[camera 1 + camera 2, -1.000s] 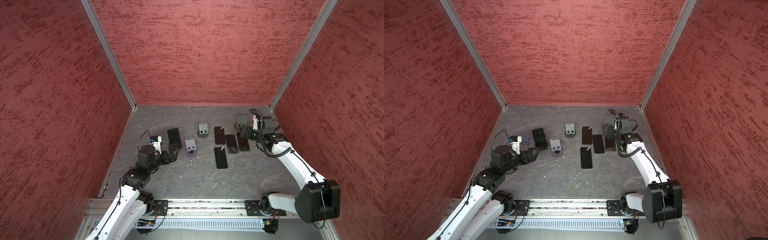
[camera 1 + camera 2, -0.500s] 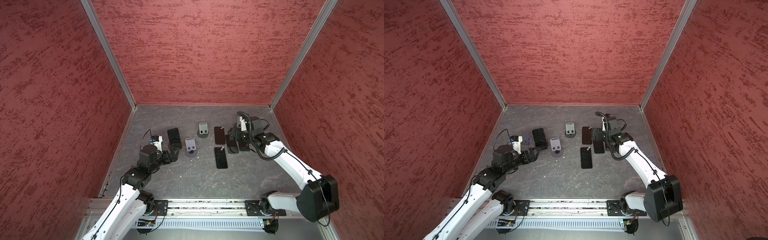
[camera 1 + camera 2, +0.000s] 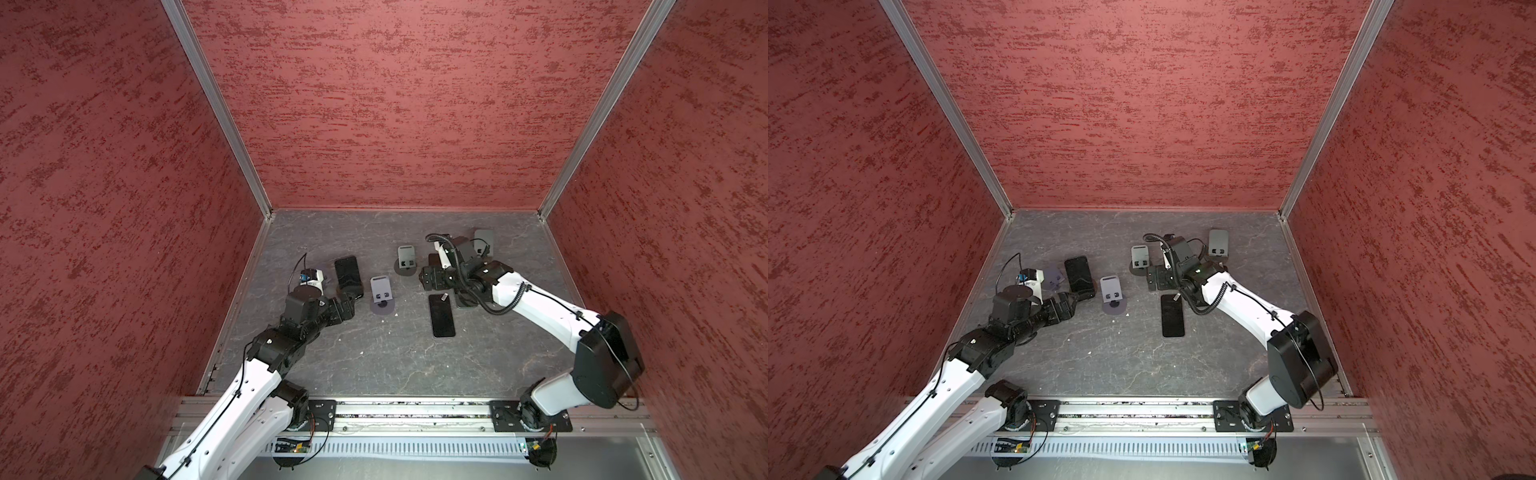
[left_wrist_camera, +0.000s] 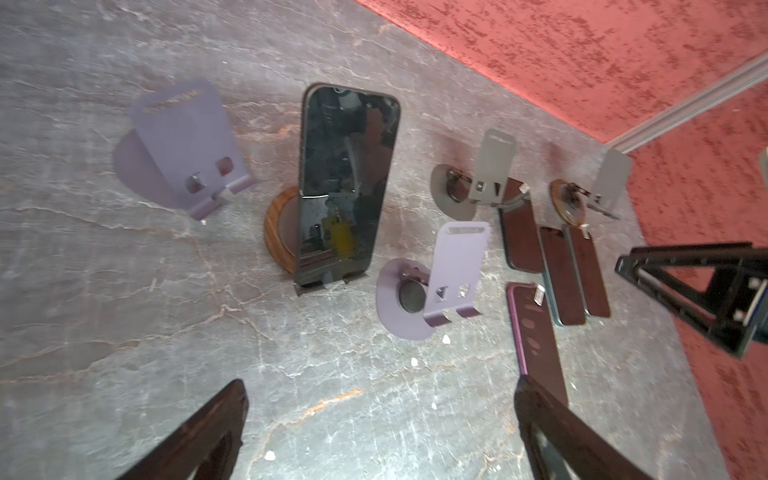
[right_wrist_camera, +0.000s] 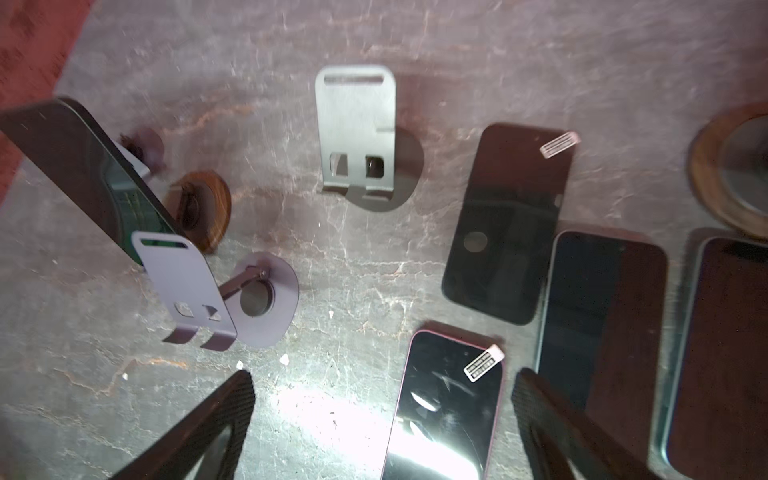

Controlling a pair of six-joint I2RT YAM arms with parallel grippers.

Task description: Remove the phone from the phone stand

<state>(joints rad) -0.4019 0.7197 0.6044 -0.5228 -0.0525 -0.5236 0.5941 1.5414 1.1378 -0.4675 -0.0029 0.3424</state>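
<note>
The phone (image 4: 345, 183) is a slim slab with rounded corners and a dark, glossy screen that mirrors its surroundings. It leans back, tilted, on the phone stand (image 4: 276, 232), whose round wooden base shows behind its lower half; its bottom edge sits in the stand's lip. In both top views it stands on the left part of the grey worktop (image 3: 374, 361), between two purple stands (image 4: 183, 145).

The left gripper (image 4: 380, 384) faces the phone from close by, its jaws spread wide, with bare worktop between them. The right gripper (image 5: 384, 376) hangs over the flat phones (image 5: 507, 224) on the right, its jaws also wide apart, holding nothing.
</note>
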